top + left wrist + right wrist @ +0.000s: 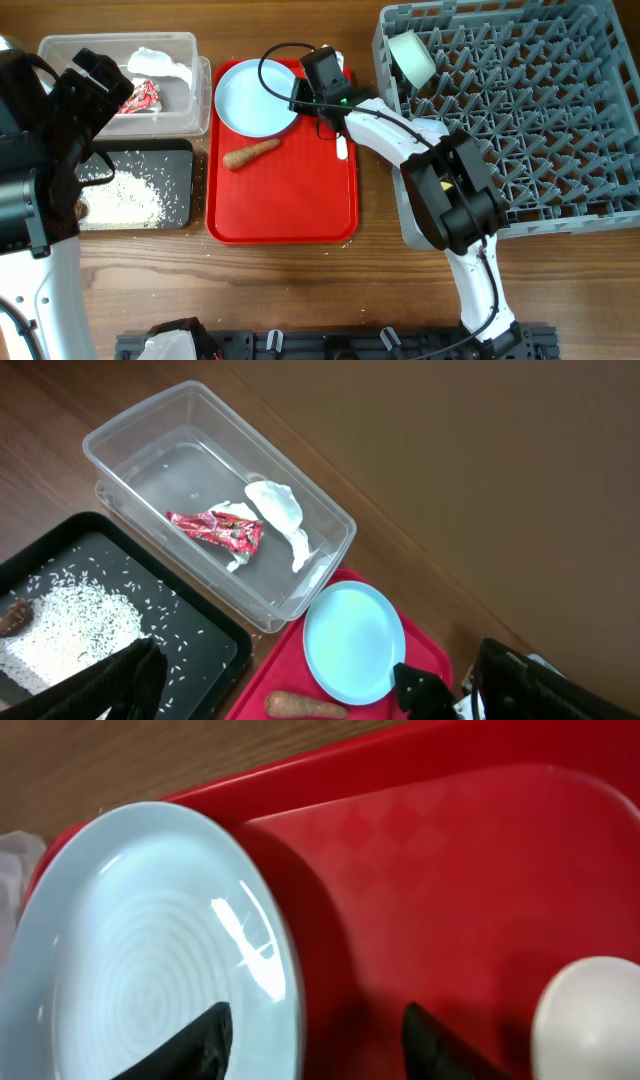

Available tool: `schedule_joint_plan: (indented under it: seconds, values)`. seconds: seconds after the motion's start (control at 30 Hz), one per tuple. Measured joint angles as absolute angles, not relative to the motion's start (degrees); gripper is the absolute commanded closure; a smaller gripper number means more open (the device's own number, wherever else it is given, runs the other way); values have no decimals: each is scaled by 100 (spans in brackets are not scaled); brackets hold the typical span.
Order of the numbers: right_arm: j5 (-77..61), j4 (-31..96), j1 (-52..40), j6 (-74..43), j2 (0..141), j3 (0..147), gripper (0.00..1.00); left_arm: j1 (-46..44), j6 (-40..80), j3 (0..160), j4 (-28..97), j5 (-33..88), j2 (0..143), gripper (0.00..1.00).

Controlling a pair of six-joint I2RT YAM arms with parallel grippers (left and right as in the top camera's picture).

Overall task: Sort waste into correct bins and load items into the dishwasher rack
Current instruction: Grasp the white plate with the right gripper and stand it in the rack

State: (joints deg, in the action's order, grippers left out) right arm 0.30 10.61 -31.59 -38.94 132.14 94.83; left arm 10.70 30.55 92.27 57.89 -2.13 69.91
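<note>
The right gripper (315,1030) reaches over the tray (300,200) with its fingers apart. One is above the plate (140,950) and the other above bare tray just outside it, so the rim sits between them. I judge this a set-up for an edge pinch, since a flat plate offers no other hold. Nothing is clamped yet.

The plate lies flat in the tray's far left corner. The carrot piece (250,153) lies on the tray just beside it, and the spoon (342,148) by the tray's right edge.

Right of the tray, the rack (520,110) holds one bowl (412,58) in its far corner nearest the tray.

Left of the tray, the clear bin (130,435) holds the wrapper (215,530) and tissue (280,510), and the black bin (200,645) holds rice (70,625), so dry litter and food are kept apart. The left gripper (275,665) hangs above these bins, fingers apart and empty, probably to stay clear of the right arm.
</note>
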Motion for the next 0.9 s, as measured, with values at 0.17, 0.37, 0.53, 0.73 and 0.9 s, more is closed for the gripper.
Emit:
schedule_joint_plan:
  seconds: [0.17, 0.37, 0.53, 0.73, 0.9]
  values:
    - [49, 974, -3306, -4038, 13297, 9485, 76, 1070, 3055, 9227, 5789, -213, 6991, 0]
    - [290, 1063, -3527, -4071, 13406, 9507, 96, 1070, 3055, 9227, 5789, -213, 6991, 0]
    - [305, 1382, -3505, -4047, 13404, 9644, 96, 1070, 3055, 9227, 5789, -213, 6991, 0]
    - [764, 1973, -3179, -3181, 12781, 9651, 96, 1070, 3055, 9227, 5789, -213, 6991, 0]
    - [2596, 2849, -2904, -1728, 9839, 9771, 96, 1070, 3055, 9227, 5789, -213, 6991, 0]
